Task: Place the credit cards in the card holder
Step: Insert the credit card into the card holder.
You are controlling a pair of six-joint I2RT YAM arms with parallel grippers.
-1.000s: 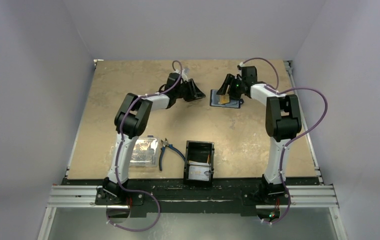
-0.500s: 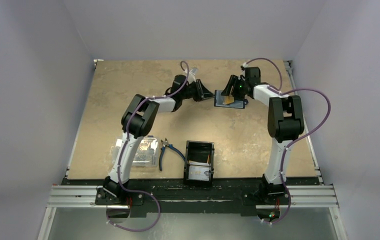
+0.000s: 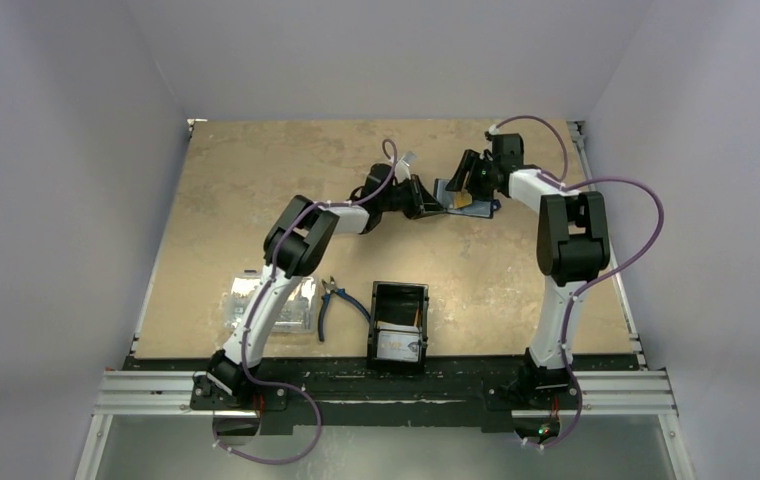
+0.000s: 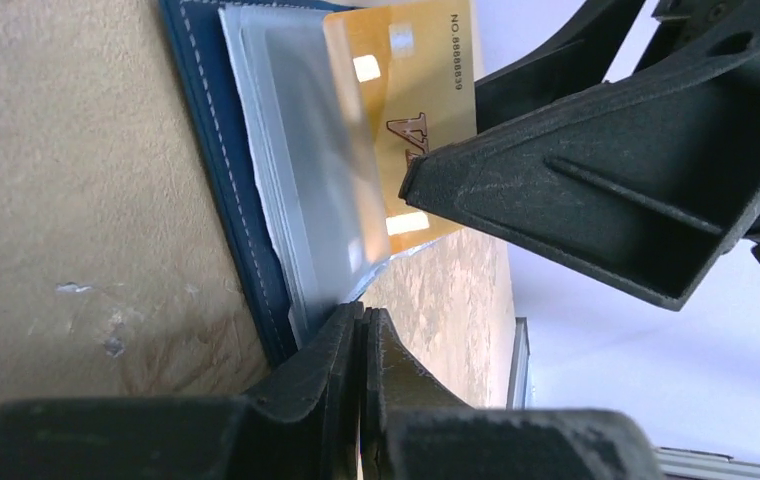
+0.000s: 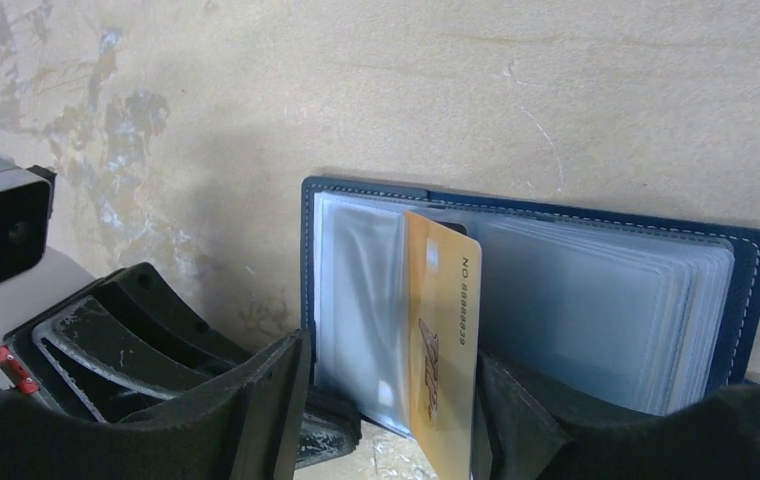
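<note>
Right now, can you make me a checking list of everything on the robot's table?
Surface: tan table, scuffed and marked.
Job's things: blue card holder lies open at the far side; orange card stands upright in its clear sleeves; white card sits in the black tray.
Clutter: black tray, blue-handled pliers, clear box.
End effectors: left end effector shut at the holder's corner; right end effector open around the orange card.
Cables: purple cables loop along both arms.
Surroundings: plain pale walls, metal rail at the near edge.
</note>
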